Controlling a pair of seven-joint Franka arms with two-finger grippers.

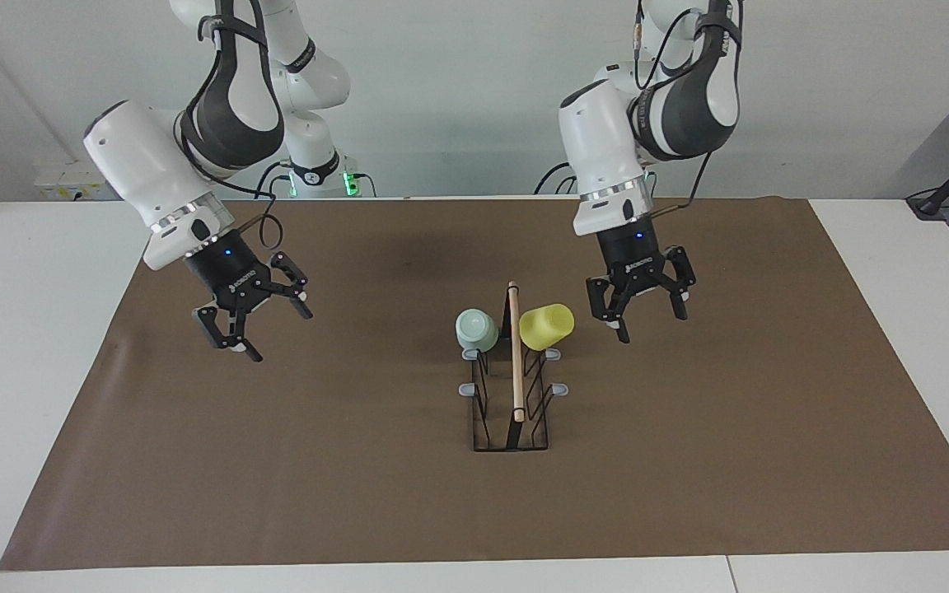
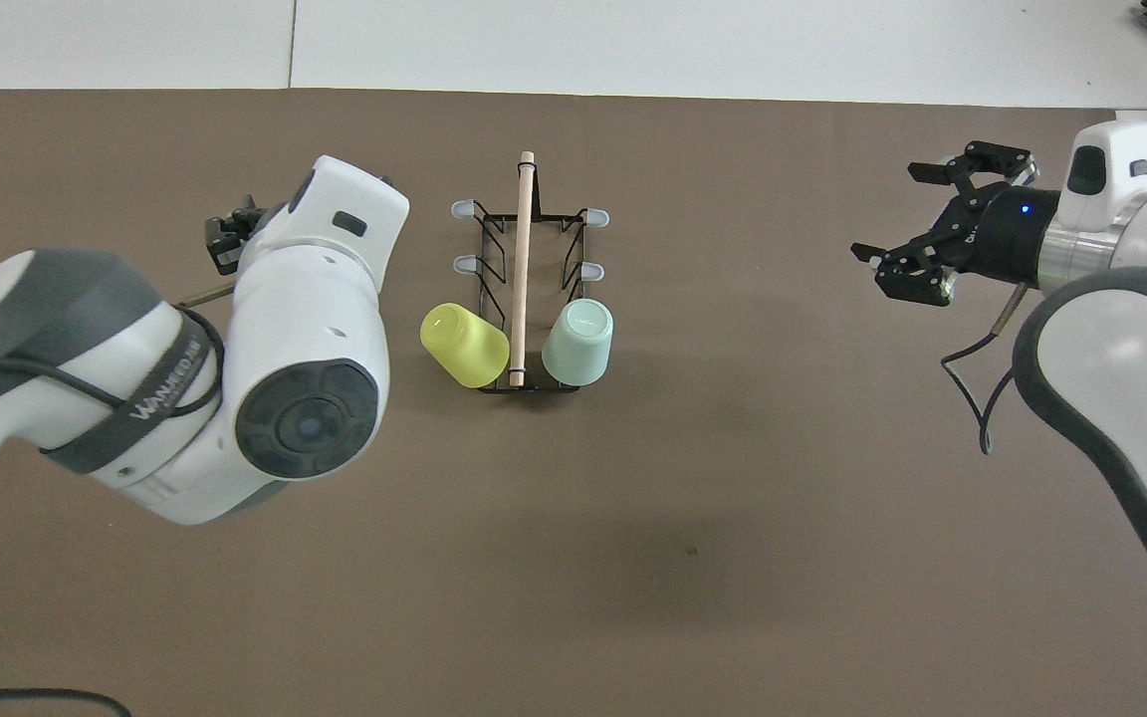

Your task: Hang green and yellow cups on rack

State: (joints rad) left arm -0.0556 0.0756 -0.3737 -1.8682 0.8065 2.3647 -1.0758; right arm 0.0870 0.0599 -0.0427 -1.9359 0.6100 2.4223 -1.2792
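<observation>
The rack [image 1: 516,362] stands in the middle of the brown mat, its wooden rod running away from the robots; it also shows in the overhead view [image 2: 524,249]. The green cup [image 1: 476,329] and the yellow cup [image 1: 547,326] each hang tilted, mouth down, on the prongs nearest the robots, green on the right arm's side [image 2: 578,342], yellow on the left arm's side [image 2: 464,345]. My left gripper [image 1: 650,323] is open and empty in the air beside the yellow cup, apart from it; the arm mostly hides it from overhead [image 2: 230,237]. My right gripper [image 1: 264,329] is open and empty over the mat toward the right arm's end [image 2: 892,214].
The brown mat [image 1: 194,461] covers most of the white table [image 1: 21,346]. Four grey-tipped prongs [image 2: 593,271] on the rack's farther part carry nothing. Bare mat lies around the rack.
</observation>
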